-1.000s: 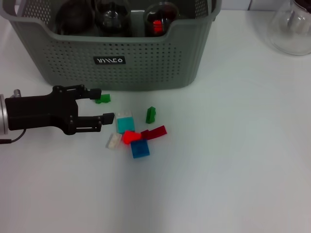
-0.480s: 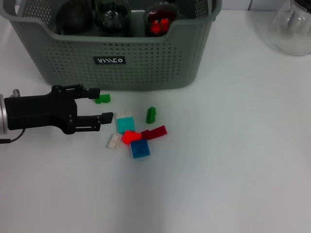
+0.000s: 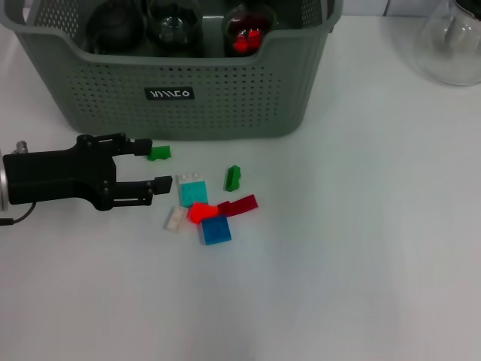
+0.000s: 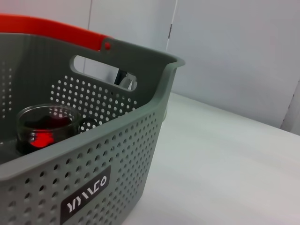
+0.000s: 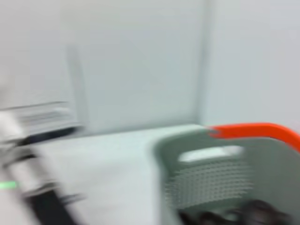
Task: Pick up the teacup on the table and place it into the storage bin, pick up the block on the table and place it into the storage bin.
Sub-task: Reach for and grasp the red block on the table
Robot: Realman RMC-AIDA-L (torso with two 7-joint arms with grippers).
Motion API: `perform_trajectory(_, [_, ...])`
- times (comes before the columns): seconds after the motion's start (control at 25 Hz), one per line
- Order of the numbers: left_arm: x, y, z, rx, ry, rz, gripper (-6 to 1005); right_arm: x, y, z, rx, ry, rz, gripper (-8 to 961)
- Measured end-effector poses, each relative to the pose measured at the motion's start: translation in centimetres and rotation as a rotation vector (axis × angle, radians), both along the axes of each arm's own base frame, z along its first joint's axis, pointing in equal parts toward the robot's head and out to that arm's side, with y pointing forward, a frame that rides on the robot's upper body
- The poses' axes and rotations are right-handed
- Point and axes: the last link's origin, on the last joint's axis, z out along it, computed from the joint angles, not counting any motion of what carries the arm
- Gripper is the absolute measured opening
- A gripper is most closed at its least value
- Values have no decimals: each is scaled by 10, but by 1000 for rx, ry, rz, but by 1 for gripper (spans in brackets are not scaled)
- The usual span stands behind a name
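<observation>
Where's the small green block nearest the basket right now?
In the head view, the green block lies on the table just in front of the storage bin, right beside the upper finger of the open left gripper.

Left gripper (image 3: 155, 162): black, at left edge of head view, lying level, fingers parted, empty. Right gripper: out of view.

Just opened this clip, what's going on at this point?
The left gripper hovers open and empty over the table, in front of the storage bin and beside a scatter of small blocks. Several glass cups already sit inside the bin, one holding red pieces. No block is being held. The right gripper is not in the head view.
</observation>
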Motion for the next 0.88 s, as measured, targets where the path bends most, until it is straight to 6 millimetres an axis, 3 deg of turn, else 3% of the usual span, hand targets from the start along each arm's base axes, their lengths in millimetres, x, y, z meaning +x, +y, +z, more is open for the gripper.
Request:
perform_trajectory(0.16, [-1,0,1,3,1,4,797,24,-33,2,-169,-25,79,720])
perform_trajectory(0.36, [-2,1,1,5,3,9,798,59,-49,-20,-369,-153,23,717])
perform_trajectory(0.6, [-1,1,0,9,3,13,798,92,-28,-69,-388,-343,-123,711])
perform_trajectory(0.88, [0,1,-2,4,-1,12,795,108,-6,-121,-294,-464,-145,692])
